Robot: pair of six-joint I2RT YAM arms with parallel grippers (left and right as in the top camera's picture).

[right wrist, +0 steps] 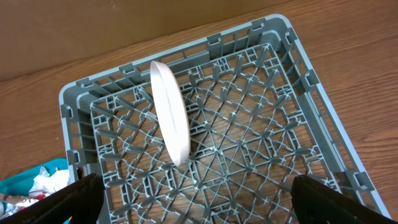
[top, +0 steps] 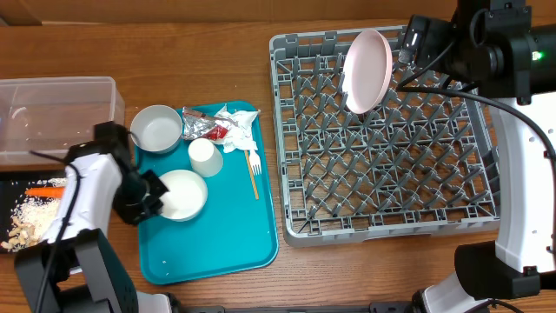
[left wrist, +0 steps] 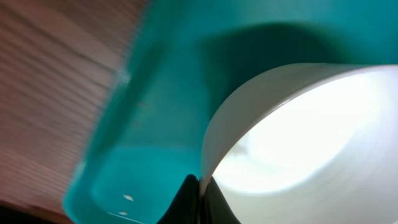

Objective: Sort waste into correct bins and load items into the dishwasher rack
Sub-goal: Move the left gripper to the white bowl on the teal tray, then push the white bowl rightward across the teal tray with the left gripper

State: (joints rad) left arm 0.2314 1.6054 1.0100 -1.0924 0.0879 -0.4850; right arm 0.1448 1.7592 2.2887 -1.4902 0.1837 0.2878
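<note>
My left gripper (top: 149, 198) is shut on the rim of a white bowl (top: 182, 194) on the teal tray (top: 208, 252); the left wrist view shows the fingers (left wrist: 200, 186) pinching the bowl wall (left wrist: 298, 137). A second white bowl (top: 156, 129), a white cup (top: 205, 157), a fork (top: 254, 171), a crumpled napkin (top: 239, 122) and a foil wrapper (top: 204, 128) lie on the tray. The pinkish plate (top: 367, 71) stands upright in the grey rack (top: 387, 139), also in the right wrist view (right wrist: 171, 112). My right gripper (right wrist: 196, 196) is open above the rack (right wrist: 249, 149).
A clear tub (top: 56, 117) stands at the far left. A black tray (top: 13, 187) in front of it holds a carrot (top: 43, 190) and pale food scraps (top: 30, 217). A few crumbs lie on the teal tray floor (left wrist: 127, 198).
</note>
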